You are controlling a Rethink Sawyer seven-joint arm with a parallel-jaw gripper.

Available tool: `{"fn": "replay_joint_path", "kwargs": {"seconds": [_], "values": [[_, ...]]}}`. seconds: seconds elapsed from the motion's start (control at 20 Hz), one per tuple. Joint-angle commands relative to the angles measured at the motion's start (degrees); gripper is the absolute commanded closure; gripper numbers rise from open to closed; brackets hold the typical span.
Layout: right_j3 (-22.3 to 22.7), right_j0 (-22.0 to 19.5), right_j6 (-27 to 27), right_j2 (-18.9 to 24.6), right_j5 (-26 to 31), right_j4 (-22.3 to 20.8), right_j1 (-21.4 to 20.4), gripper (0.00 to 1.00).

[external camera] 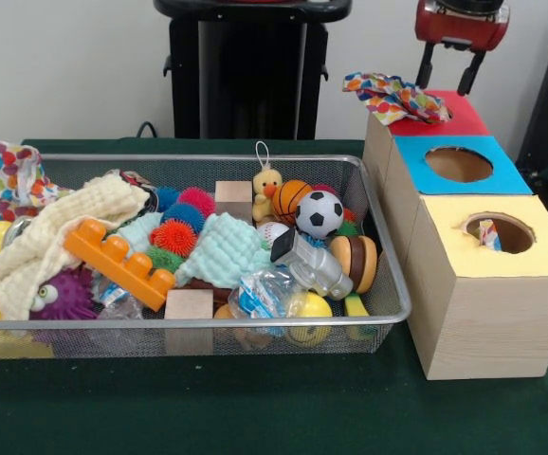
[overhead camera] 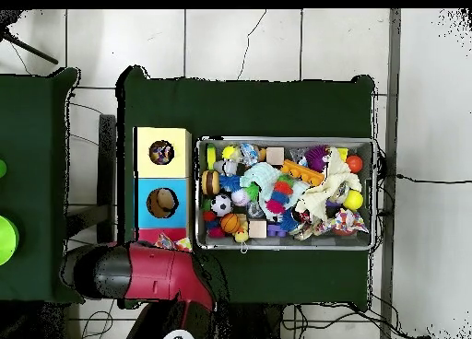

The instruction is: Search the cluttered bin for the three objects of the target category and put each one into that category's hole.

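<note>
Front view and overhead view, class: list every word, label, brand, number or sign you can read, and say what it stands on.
None can be read in either view.
Clear plastic packet in the wire mesh bin: blue print, too blurred to read.
Packet in the yellow box's hole: print too small to read.
Patterned cloth on the red box: coloured shapes only, no text.

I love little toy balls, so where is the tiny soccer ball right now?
In the front view the soccer ball sits toward the right of the wire bin, beside the mini basketball and above the toy burger.

orange brick [external camera: 119,263], black-and-white ball [external camera: 319,213], multicoloured cloth [external camera: 394,97]
</note>
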Motion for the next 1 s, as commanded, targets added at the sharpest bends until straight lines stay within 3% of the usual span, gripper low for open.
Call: {"fn": "replay_joint_path", "kwargs": {"seconds": [0.05,0.35,1.0], "values": [[-0.45,-2.32,10.73,2.38,6.52,2.11,-2.59,0.00],[-2.69,-3.99,10.28,2.37,15.58,2.21,-7.35,0.00],[-2.62,-6.62,8.50,3.30,21.81,1.69,-12.07,0.00]]}}
